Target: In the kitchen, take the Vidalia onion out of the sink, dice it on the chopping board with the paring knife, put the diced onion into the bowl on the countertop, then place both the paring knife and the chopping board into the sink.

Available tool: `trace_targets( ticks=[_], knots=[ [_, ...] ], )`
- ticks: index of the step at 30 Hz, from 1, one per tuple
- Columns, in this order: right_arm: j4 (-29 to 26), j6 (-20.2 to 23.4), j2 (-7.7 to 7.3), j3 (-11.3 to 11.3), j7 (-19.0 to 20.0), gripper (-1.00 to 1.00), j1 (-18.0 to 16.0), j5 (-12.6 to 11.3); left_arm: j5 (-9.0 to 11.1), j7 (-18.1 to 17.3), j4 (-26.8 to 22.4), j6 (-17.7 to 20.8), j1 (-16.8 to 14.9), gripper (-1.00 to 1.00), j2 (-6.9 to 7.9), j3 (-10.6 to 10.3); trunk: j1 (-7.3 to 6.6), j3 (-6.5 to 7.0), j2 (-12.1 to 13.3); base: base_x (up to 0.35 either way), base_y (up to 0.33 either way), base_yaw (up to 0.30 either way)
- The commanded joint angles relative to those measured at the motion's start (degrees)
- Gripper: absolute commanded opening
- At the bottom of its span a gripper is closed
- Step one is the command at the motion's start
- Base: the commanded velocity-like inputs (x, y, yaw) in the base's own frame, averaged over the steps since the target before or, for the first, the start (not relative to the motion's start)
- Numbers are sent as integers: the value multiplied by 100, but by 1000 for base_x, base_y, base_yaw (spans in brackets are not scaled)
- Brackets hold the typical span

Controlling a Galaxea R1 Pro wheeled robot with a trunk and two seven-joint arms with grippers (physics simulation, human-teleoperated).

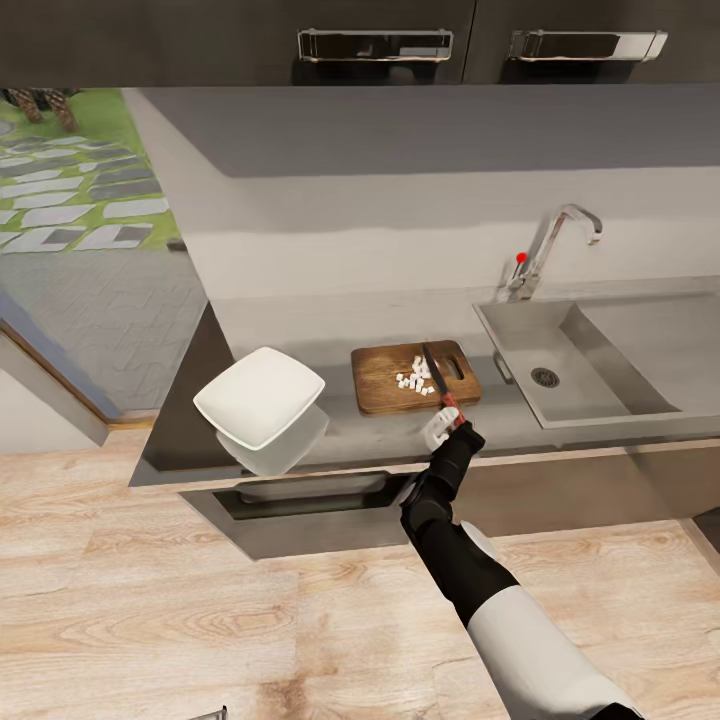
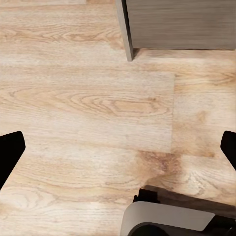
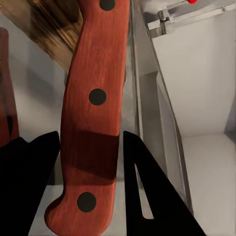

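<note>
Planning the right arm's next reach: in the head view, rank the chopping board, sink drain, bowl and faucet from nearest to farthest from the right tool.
1. chopping board, just beyond the right tool.
2. sink drain, to the right.
3. bowl and faucet: too close to call.
</note>
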Motion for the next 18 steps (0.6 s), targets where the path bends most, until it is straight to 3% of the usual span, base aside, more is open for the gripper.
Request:
trace_targets(
  ticks=[1,18],
  knots=[
    [3,29,0,8,-8,-100,-5,9,-62,40,25,-32,-10,100,3,28,3,-9,-10,0,0,0],
    [-117,30,0,8,-69,-100,-5,37,-62,40,25,-29,-10,100,3,29,3,-9,-10,0,0,0]
  ],
)
